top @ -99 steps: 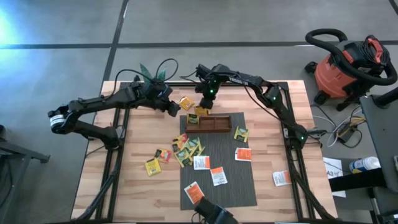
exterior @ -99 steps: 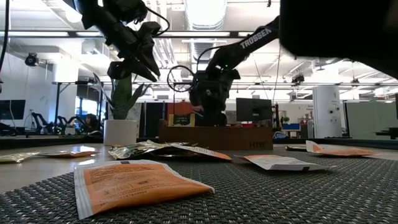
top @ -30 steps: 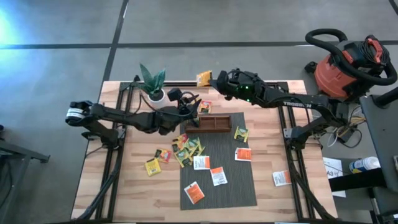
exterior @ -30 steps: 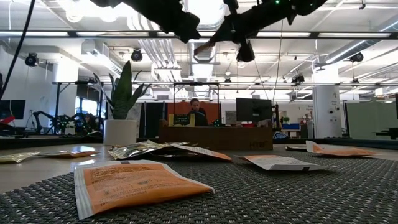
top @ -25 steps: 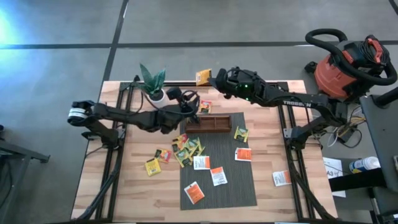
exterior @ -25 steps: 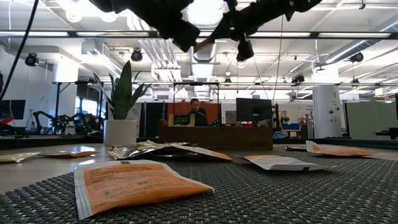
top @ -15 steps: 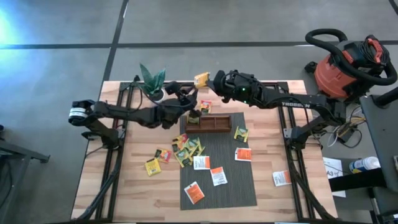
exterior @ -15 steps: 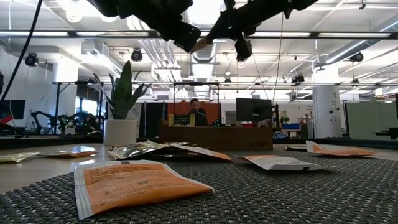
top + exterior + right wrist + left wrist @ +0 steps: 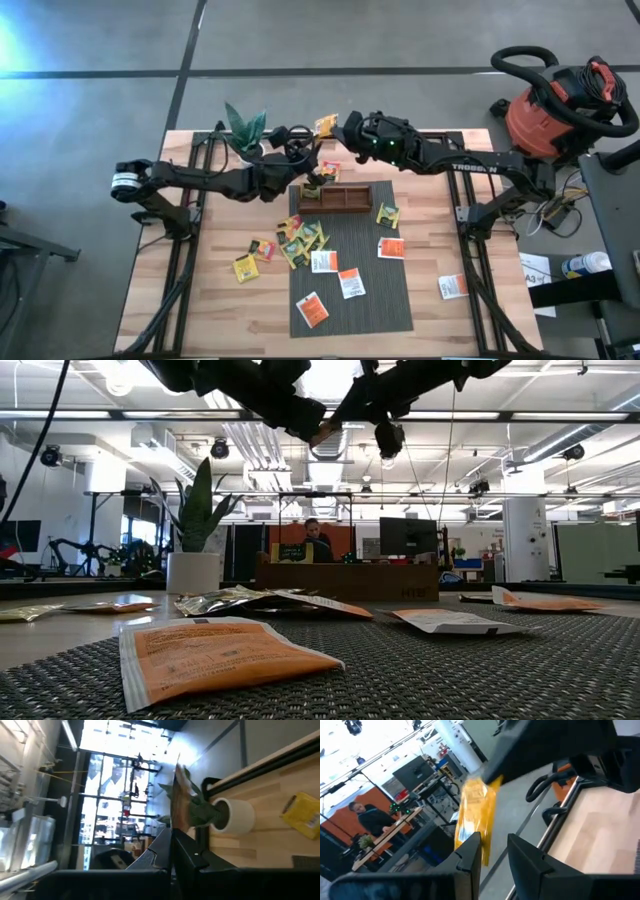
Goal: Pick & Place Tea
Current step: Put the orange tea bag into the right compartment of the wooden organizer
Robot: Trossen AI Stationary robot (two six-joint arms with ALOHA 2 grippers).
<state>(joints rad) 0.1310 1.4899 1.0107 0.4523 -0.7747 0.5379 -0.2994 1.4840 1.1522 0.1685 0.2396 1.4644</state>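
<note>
A yellow tea sachet [image 9: 325, 125] hangs in the air over the table's far edge, with my right gripper [image 9: 340, 128] shut on it. In the right wrist view the tea sachet [image 9: 175, 795] shows edge-on. My left gripper [image 9: 492, 852] is open and level, its fingers standing on either side of the sachet's free end [image 9: 482, 855]. In the high view my left gripper [image 9: 312, 148] sits just left of the sachet. More tea sachets [image 9: 303, 238] lie scattered on the wood and on the grey mat [image 9: 370, 305]. My right gripper pinches one end of the yellow sachet [image 9: 482, 782] between its two shut fingers, coming level from the table's right. The sachet is lifted clear and sticks out beyond the fingertips toward my left gripper. My left gripper: whether its open fingers [image 9: 470, 850] touch the sachet's free end, I cannot tell.
A long brown wooden tray [image 9: 340, 198] lies at the mat's far edge, with a sachet [image 9: 312, 192] in its left compartment. A potted plant [image 9: 247, 135] stands at the far left. Orange-and-white sachets [image 9: 350, 283] lie on the mat, and one [image 9: 452, 286] lies on the wood at the right.
My left gripper has swung toward the table's far edge and a little right, up to the yellow sachet held by my right gripper. The sachet has been lifted from low by the tray's far side to high over the table's far edge.
</note>
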